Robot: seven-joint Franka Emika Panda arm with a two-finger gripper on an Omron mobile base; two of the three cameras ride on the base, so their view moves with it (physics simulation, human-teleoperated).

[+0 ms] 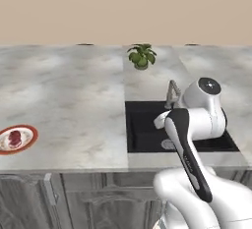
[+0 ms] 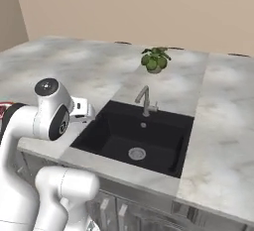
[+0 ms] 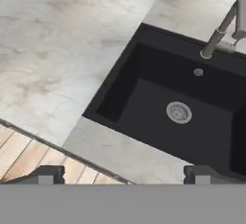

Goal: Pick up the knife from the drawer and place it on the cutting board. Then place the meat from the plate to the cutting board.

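Nothing of the task looks done yet. The meat (image 1: 15,138) lies on the plate (image 1: 29,142) at the left end of the marble surface (image 1: 74,105), seen in the left base view, well apart from the arm. The claw (image 3: 125,174) hangs above the front lip of the surface at the near left corner of the black sink (image 3: 144,136), its two tips standing wide apart with nothing between them. I cannot make out the knife, an open drawer or the cutting board anywhere, so both the fetching of the knife and the moving of the meat seem to lie ahead.

The left base view gives the plate with the meat, the closed cabinet fronts (image 1: 83,198) under the surface, and a small potted plant (image 1: 142,56) behind the sink. The right base view shows the faucet (image 2: 144,98) and the drain (image 2: 136,152) from the other side, plus a sliver of red at its left edge beside the arm, probably the plate's rim. The hand view adds the wooden floor (image 3: 29,155) below the surface's edge.
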